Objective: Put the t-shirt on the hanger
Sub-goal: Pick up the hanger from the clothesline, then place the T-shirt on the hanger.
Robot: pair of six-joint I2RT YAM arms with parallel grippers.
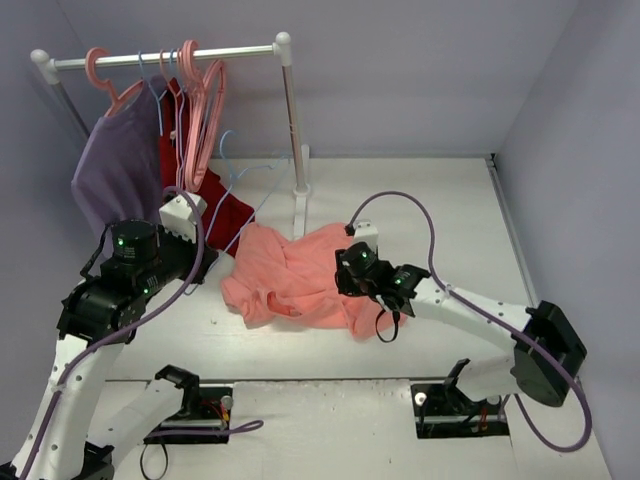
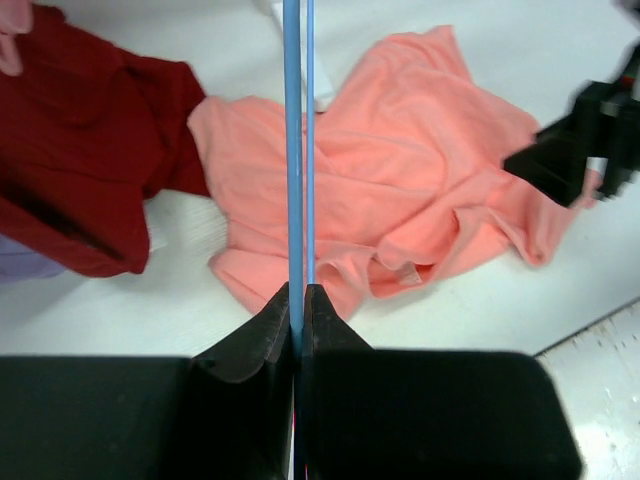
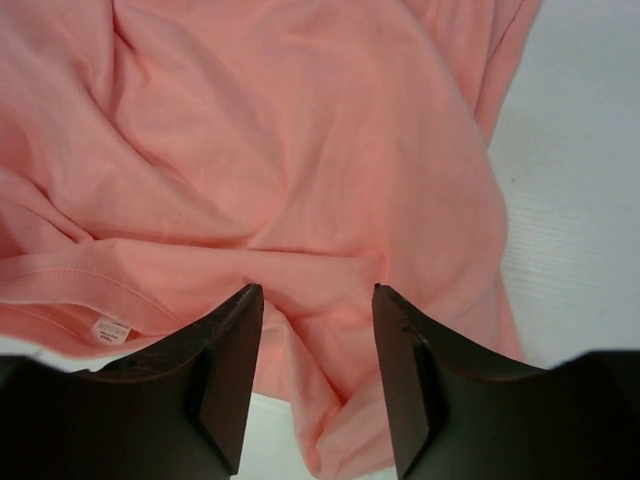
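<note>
One salmon t-shirt lies crumpled on the bench under my right fingers, which stand apart over a fold, while my left fingers clamp the one light-blue wire hanger.

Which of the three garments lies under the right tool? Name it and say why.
The salmon-pink t-shirt, crumpled on the table below the right tool, its jaws parted. The dark red garment and the purple shirt are by the rack.
</note>
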